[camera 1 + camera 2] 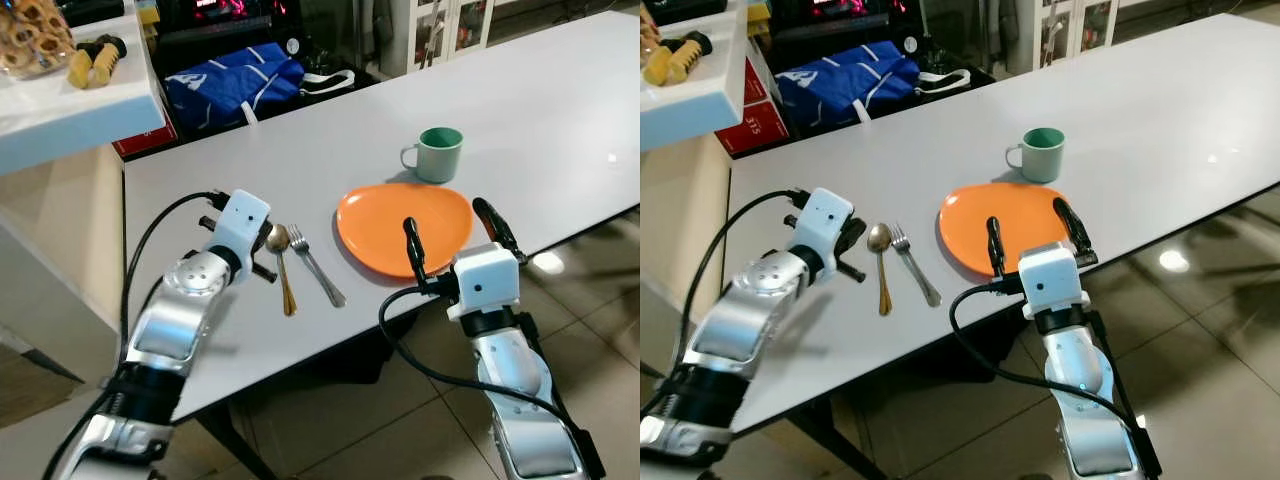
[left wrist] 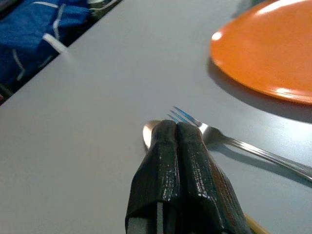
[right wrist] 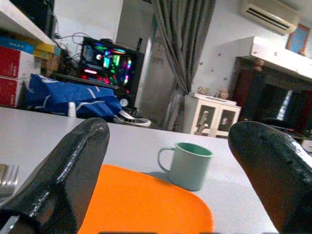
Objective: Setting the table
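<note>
Left gripper (image 2: 176, 127) is moving well above the grey table (image 1: 560, 110), its two black fingers (image 2: 165, 161) pressed together with nothing between them, tips just beside the spoon (image 1: 281, 262). That spoon is lying on the tabletop with its bowl away from the robot, and the fork (image 1: 316, 264) is lying just to its right, tines pointing the same way, the two close alongside. Further right, the orange plate (image 1: 404, 226) is sitting near the table's front edge, apart from the fork. Behind the plate, the pale green mug (image 1: 435, 154) is standing upright, handle turned to the left. Right gripper (image 1: 458, 232) is hovering at the plate's near edge, fingers spread wide and holding nothing. A blue bag (image 1: 231, 82) is lying beyond the table's far left edge.
</note>
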`<state>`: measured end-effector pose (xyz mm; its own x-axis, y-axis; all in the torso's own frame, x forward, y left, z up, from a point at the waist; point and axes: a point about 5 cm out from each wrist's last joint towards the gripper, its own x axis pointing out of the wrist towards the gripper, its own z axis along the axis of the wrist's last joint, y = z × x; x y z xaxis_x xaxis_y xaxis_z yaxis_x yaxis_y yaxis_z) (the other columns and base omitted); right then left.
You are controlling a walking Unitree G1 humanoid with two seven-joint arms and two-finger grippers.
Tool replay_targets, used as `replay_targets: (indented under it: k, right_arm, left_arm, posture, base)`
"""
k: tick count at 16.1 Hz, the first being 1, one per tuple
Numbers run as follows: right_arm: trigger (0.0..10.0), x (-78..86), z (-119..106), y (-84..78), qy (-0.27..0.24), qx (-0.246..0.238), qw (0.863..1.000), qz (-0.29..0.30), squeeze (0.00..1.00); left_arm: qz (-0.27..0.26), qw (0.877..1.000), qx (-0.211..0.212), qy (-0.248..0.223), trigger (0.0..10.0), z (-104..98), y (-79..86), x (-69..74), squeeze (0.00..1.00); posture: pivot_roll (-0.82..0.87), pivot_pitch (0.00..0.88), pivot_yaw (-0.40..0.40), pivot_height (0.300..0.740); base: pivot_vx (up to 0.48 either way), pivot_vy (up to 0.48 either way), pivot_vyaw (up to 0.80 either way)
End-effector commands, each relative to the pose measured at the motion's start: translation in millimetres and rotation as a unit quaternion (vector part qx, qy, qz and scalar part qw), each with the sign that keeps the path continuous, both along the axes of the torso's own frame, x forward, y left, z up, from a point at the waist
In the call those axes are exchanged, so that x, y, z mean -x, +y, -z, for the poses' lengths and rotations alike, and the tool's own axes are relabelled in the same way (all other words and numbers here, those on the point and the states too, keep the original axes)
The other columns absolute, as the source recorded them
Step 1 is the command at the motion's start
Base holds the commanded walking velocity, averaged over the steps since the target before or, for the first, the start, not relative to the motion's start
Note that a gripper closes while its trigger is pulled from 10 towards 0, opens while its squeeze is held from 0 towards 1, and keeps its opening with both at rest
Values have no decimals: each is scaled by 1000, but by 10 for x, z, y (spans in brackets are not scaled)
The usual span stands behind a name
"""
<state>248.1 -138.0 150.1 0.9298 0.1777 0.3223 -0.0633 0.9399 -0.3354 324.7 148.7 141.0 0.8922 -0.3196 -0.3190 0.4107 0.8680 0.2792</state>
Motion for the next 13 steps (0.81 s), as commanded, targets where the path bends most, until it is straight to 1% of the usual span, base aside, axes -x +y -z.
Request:
replay_targets:
  k: [1, 2, 4, 6, 8, 9, 11, 13]
  right_arm:
    - [10000, 16, -54, 43, -3, -2, 1000, -5, 0]
    - [10000, 19, -61, 50, -2, -2, 1000, -7, 0]
    - [10000, 20, -88, 69, -3, -3, 1000, -11, 0]
    - [10000, 28, -101, 75, -2, -4, 1000, -12, 0]
    - [10000, 44, -114, 83, -2, -4, 1000, -12, 0]
    - [10000, 68, -125, 72, 0, -4, 1000, -9, 0]
    - [10000, 89, -135, 54, 1, -4, 1000, -5, 0]
    - [10000, 118, -149, 31, 4, -3, 1000, 2, 0]
  left_arm:
    - [15, 1000, -7, 14, 10000, -15, -3, 37, 0]
    - [19, 1000, -8, 18, 10000, -16, -12, 40, 0]
    - [38, 998, -8, 45, 10000, 50, -82, 22, 0]
    - [54, 997, -10, 59, 10000, 67, -167, -26, 0]
    - [58, 996, -19, 61, 10000, 74, -208, -92, 0]
    - [63, 995, -31, 64, 10000, 101, -250, -148, 0]
    - [69, 995, -36, 66, 10000, 124, -284, -177, 0]
    - [73, 996, -36, 45, 10000, 116, -332, -246, 0]
  posture:
    - [-203, 17, 177, 740]
    - [-200, 20, 175, 740]
    - [-198, 30, 173, 740]
    - [-201, 40, 175, 740]
    - [-211, 51, 177, 740]
    - [-223, 62, 180, 740]
    - [-233, 69, 183, 740]
    - [-253, 79, 190, 740]
  base:
    - [0, 0, 0]
    - [0, 0, 0]
    - [0, 0, 0]
    - [0, 0, 0]
    - [0, 0, 0]
    - [0, 0, 0]
    - [0, 0, 0]
    - [0, 0, 0]
